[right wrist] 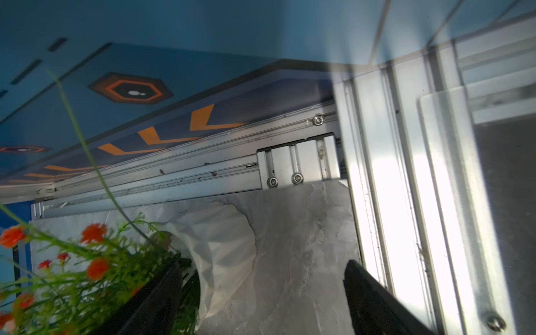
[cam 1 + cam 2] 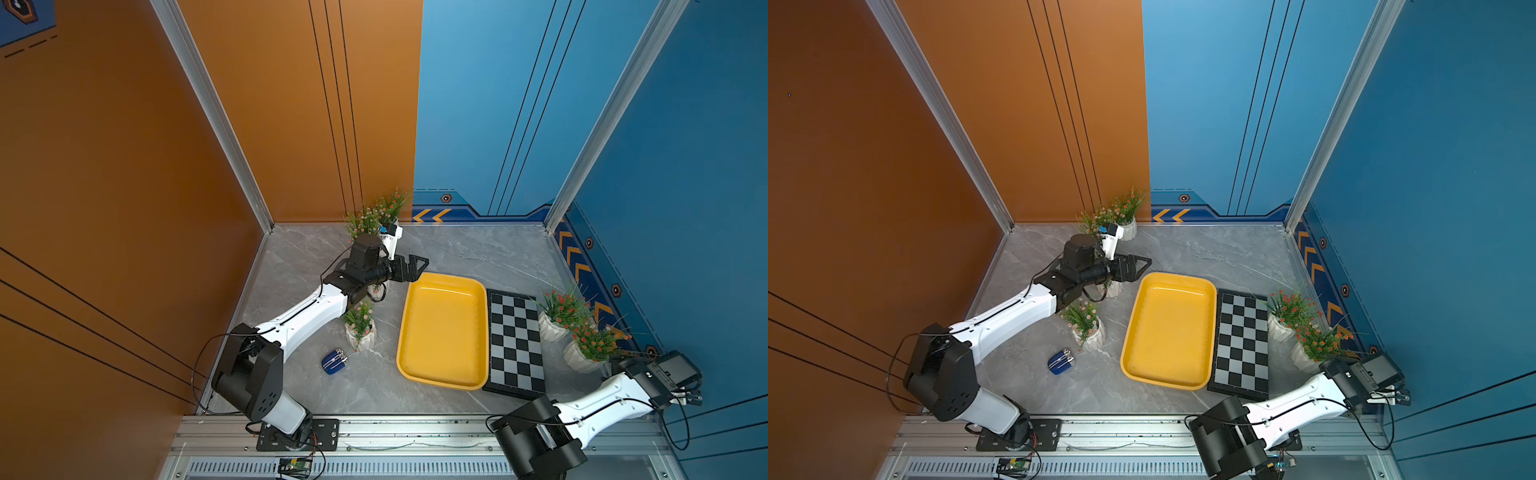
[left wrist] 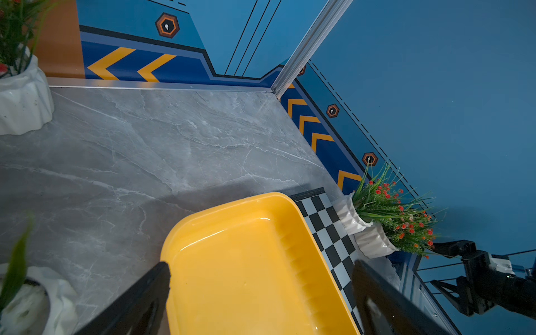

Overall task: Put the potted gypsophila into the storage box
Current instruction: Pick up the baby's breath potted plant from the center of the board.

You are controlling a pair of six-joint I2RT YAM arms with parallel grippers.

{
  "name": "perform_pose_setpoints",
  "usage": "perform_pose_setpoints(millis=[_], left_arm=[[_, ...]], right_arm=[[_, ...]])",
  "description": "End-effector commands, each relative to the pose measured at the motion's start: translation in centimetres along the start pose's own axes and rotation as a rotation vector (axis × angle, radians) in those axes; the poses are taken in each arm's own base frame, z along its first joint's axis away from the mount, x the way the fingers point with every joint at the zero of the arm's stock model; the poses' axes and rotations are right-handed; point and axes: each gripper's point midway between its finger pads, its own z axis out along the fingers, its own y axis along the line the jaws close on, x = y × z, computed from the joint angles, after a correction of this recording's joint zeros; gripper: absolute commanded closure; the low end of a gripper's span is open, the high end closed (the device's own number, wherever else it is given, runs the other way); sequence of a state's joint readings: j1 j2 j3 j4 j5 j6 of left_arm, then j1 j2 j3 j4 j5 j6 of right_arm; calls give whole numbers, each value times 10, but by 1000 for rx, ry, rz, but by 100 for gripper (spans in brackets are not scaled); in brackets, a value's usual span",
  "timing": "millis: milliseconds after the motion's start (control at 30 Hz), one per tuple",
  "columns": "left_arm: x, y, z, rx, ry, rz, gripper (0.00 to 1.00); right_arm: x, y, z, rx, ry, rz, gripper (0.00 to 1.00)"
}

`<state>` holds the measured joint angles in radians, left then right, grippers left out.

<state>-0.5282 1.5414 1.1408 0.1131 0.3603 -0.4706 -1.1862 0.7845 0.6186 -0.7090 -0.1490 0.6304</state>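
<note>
The left jaws hang released and empty above a corner of the yellow storage box (image 2: 442,332). The right jaws, spread wide, grip nothing; a potted gypsophila (image 1: 226,246) with orange-red blooms stands on the grey worktop (image 2: 478,253) close by one of them, clear of the other, outside the box, beyond the chequered board (image 2: 515,340).

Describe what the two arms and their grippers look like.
Both arms match: the left arm and right arm have smooth white shells on the links and chunky black joint housings, bolted to an aluminium rail. A thin black cable runs along each and loops loose. The left gripper and right gripper are black, with flat, open-framed fingers.
</note>
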Motion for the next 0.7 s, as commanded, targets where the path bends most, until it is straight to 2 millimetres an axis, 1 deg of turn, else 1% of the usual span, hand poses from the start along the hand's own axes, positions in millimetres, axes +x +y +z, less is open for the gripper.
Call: perform_pose_setpoints(millis=[0,67,167,233,300,333,433,533,667], left_arm=[[7,11,2,-19,5,-15,2],[10,15,2,-35,6,-15,2],[15,33,0,-107,-6,-40,2],[22,42,1,-118,-2,-69,2],[22,46,-1,-125,-7,-83,2],[35,54,-2,-142,16,-93,2],[38,59,-4,-152,19,-96,2],[37,62,-5,-156,14,-95,2],[37,65,-2,-157,17,-97,2]], right_arm=[[-1,22,3,-73,-17,-127,16],[2,26,5,-68,-10,-181,17],[7,38,6,-118,7,-214,19],[7,40,6,-116,-2,-228,19],[6,38,7,-99,-3,-236,21],[6,37,8,-87,-1,-238,23],[9,34,14,-57,24,-251,25],[12,32,20,-28,52,-262,27],[19,34,27,-11,100,-298,28]])
